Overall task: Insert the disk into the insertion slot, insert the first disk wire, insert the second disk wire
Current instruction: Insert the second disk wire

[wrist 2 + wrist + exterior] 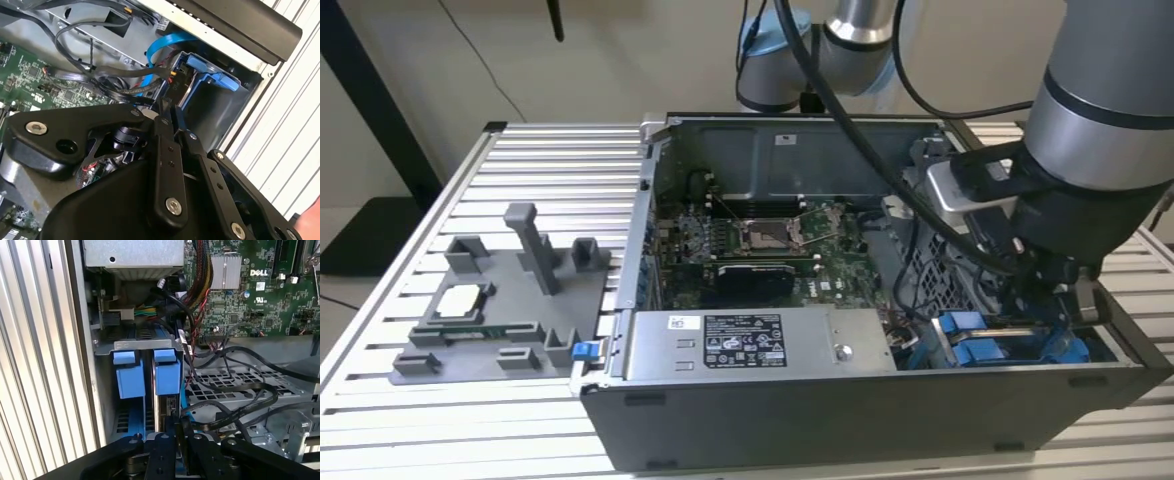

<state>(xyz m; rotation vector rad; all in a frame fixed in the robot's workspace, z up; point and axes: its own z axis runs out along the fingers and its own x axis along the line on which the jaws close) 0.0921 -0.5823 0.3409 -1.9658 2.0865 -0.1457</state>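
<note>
The matt black plastic-and-metal gripper (172,117) carries shiny steel screw heads. The bright blue plastic carrier tabs (167,375) look smooth and slightly glossy against the dull grey sheet-metal drive bay (145,345). The green circuit board (761,240) has a satin finish. Black rubbery cables (235,390) gleam faintly. The ribbed aluminium surface (520,160) looks brushed and pale.

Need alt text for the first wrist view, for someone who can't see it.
The gripper reaches down at the insertion slot, where blue carrier tabs stand side by side. Black cables loop over a perforated metal cage beside it, with the green motherboard beyond.
</note>
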